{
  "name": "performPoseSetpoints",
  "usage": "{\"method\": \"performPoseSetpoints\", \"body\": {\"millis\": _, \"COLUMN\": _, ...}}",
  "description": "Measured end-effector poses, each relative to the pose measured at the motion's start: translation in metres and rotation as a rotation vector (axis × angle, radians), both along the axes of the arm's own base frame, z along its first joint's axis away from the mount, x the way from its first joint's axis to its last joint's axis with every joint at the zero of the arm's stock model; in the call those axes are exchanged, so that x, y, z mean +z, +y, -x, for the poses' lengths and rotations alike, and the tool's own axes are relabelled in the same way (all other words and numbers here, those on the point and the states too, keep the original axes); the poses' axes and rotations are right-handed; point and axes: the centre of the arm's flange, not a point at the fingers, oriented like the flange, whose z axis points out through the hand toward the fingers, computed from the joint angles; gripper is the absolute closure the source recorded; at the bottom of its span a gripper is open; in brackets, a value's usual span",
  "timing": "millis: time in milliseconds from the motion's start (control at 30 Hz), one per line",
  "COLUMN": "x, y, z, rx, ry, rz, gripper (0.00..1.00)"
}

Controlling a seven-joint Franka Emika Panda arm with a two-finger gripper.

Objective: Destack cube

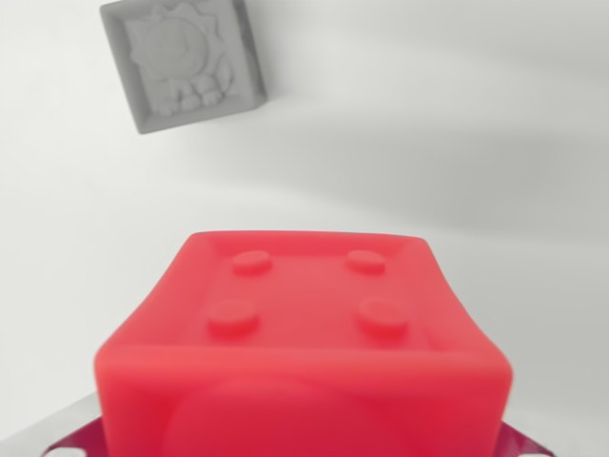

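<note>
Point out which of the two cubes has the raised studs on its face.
The red cube, close to the camera at the bottom of the wrist view, carries four round studs. The grey cube at the upper left shows an embossed figure instead.

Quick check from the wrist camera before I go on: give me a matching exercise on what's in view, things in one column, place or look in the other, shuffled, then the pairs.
Column one:
1. red cube
2. grey cube
3. white surface
4. raised studs

Column two:
A. four round bumps on a red face
B. near the upper left corner of the wrist view, with a relief figure on its face
C. fills the lower middle, close to the camera
D. plain background around both cubes

Pairs: 1-C, 2-B, 3-D, 4-A

The end effector itself is not visible in this view.
</note>
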Motion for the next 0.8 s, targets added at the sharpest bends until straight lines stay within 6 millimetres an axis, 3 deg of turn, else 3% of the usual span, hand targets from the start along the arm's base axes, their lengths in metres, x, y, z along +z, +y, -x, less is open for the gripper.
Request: {"method": "performPoseSetpoints", "body": {"millis": 800, "x": -0.018, "y": -0.032, "z": 0.031, "rx": -0.149, "ry": 0.0, "rz": 0.0, "gripper": 1.0}}
